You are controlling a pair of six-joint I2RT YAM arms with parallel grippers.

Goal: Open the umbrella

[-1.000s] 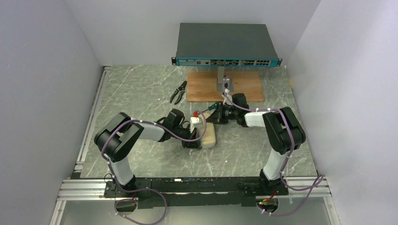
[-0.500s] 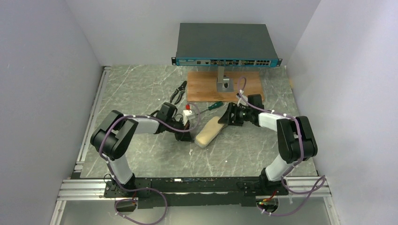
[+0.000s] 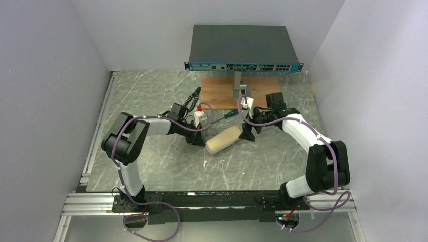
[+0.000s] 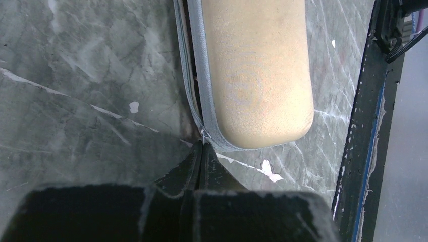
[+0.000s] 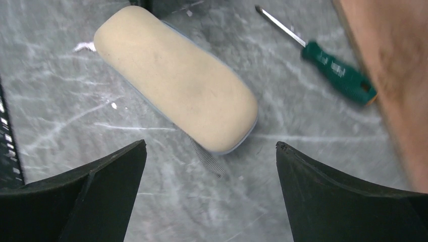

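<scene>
The umbrella itself is hidden; only a flat beige oval sleeve [image 3: 223, 139] [image 4: 255, 75] [image 5: 176, 80] with a grey zipper band lies on the marble table. My left gripper [image 3: 195, 140] [image 4: 203, 146] is at the sleeve's left end, its fingers pressed together on the small metal zipper pull [image 4: 204, 134]. My right gripper [image 3: 247, 133] [image 5: 211, 145] hovers just past the sleeve's right end, jaws wide apart with nothing between them. A short grey ribbed tab [image 5: 207, 159] sticks out from that end of the sleeve.
A green-handled screwdriver [image 3: 229, 114] [image 5: 338, 75] lies just behind the sleeve. Black pliers [image 3: 192, 99] rest at the back left. A wooden board [image 3: 222, 94] [image 5: 398, 80] carries a stand [image 3: 238, 88] under a network switch [image 3: 242, 48].
My right gripper has opened wide and pulled back to the right, off the sleeve. The left gripper moved left and back, and the sleeve swung to lie more crosswise.
</scene>
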